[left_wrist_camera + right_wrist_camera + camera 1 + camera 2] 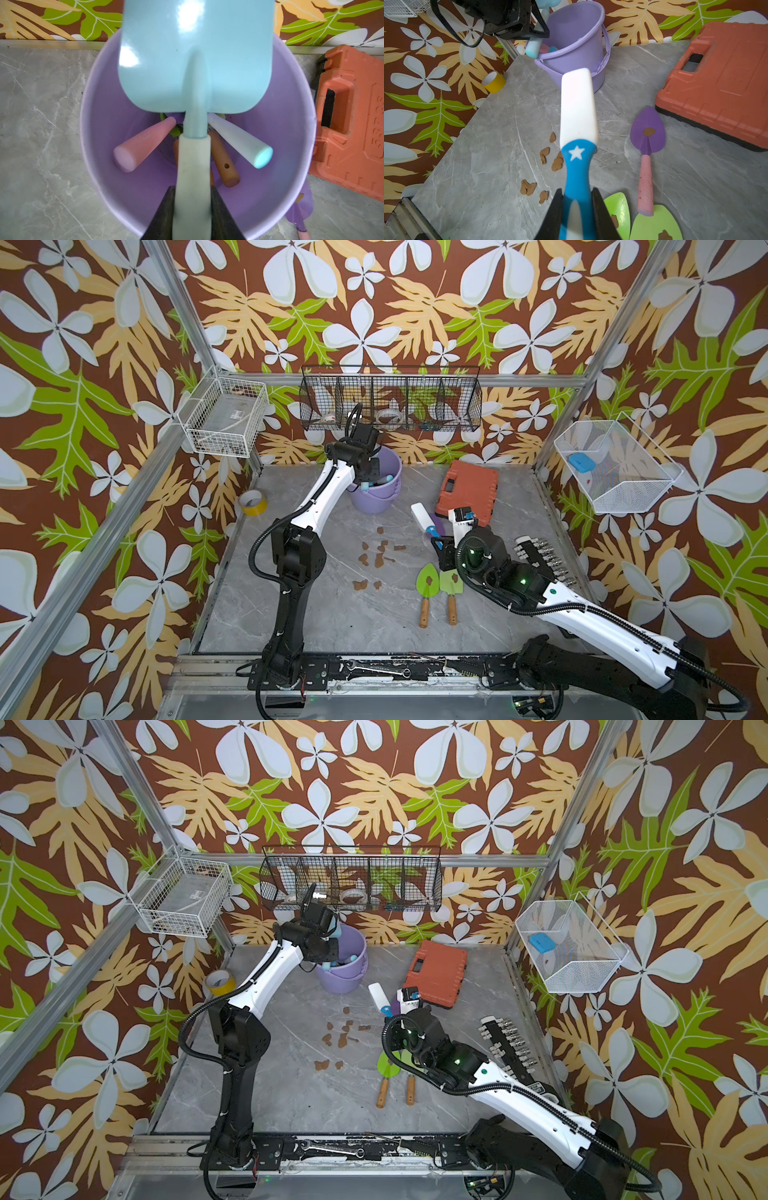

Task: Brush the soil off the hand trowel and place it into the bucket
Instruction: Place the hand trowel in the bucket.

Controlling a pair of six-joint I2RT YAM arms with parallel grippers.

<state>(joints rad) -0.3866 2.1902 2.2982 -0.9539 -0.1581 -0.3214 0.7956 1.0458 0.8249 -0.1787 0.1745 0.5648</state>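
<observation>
My left gripper (192, 193) is shut on the pale handle of a light blue hand trowel (195, 52), held over the mouth of the lavender bucket (93, 166). No soil shows on the blade face in view. Several trowel handles stand inside the bucket (384, 493). My right gripper (577, 197) is shut on a brush (578, 108) with a blue star handle and white head, above the table. Brown soil blobs (556, 163) lie scattered on the table (378, 558). A purple trowel (648, 128) and two green trowels (428, 578) (449, 580) lie flat with soil on them.
An orange tool case (467, 491) lies at the back right, close to the purple trowel. A yellow tape roll (252, 502) sits by the left wall. A socket rail (544, 560) lies along the right edge. Wire baskets (390, 402) hang on the walls.
</observation>
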